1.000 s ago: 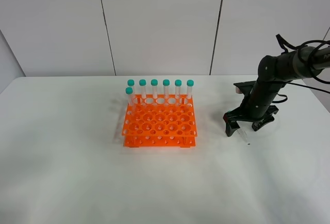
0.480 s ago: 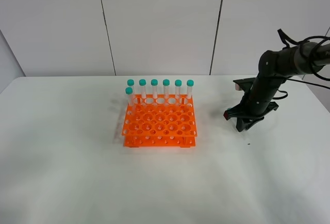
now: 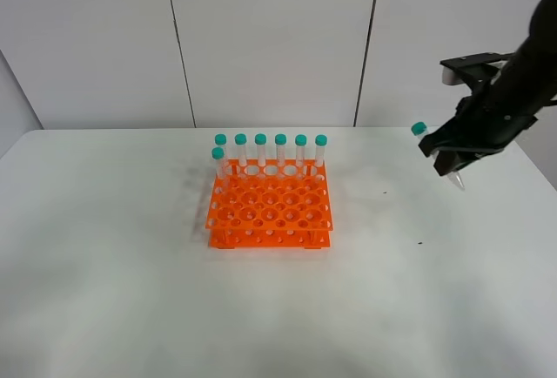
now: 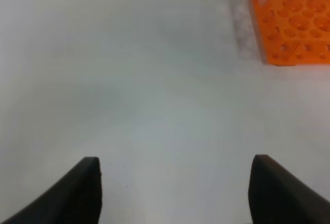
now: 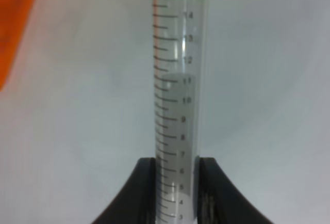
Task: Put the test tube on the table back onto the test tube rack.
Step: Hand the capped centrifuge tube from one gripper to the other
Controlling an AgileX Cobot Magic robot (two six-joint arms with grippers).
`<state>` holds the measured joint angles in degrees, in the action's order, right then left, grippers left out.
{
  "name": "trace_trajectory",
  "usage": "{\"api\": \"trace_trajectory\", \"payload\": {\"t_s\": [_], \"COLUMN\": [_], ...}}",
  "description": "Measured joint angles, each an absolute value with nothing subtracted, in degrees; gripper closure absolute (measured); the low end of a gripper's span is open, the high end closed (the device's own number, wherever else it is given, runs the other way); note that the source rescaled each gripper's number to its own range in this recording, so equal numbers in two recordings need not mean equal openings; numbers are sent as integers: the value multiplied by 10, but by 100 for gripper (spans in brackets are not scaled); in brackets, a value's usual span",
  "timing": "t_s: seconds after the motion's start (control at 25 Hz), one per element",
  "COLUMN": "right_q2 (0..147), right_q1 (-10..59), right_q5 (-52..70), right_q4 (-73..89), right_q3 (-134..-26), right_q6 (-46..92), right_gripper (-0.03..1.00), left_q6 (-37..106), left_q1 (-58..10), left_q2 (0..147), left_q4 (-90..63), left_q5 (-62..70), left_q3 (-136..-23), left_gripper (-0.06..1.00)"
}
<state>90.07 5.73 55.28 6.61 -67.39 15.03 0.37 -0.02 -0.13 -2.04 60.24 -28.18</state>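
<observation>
Open all around bright orange plastic grid rack [image 3: 270, 208] on white matte tabletop [image 3: 104, 291]; blocked along far row by teal-capped clear tubes [image 3: 280, 153].

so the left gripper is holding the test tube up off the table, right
No, it is the right gripper that is holding the test tube up off the table, as the right wrist view shows. The left gripper is open and empty.

Tubes with teal caps: eight in all, seven racked tubes [image 3: 280, 153] and one held tube [image 5: 178, 105]. One orange rack [image 3: 270, 208]; one white table [image 3: 130, 291]. Grippers: two, the left gripper [image 4: 175, 188] and the right gripper [image 3: 451, 153].
</observation>
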Motion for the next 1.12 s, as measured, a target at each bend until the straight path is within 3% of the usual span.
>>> {"api": "trace_trajectory", "payload": {"t_s": [0.2, 0.36, 0.68, 0.84, 1.12], "right_q2": [765, 749, 814, 854, 913], "right_q1": [57, 57, 59, 98, 185], "right_q5": [552, 518, 497, 525, 519], "right_q4": [72, 88, 373, 465, 506], "right_q3": [-552, -562, -613, -613, -613], "right_q6": [150, 176, 489, 594, 656], "right_gripper": [96, 96, 96, 96, 96], "left_q6": [4, 4, 4, 4, 4], "left_q1": [0, 0, 0, 0, 0], "left_q2": [-1, -1, -1, -1, -1], "left_q4": [-20, -20, -20, -20, -20], "left_q5": [602, 602, 602, 602, 602], "left_q3": [-282, -282, -282, -282, -282], "left_gripper": [1, 1, 1, 1, 1]}}
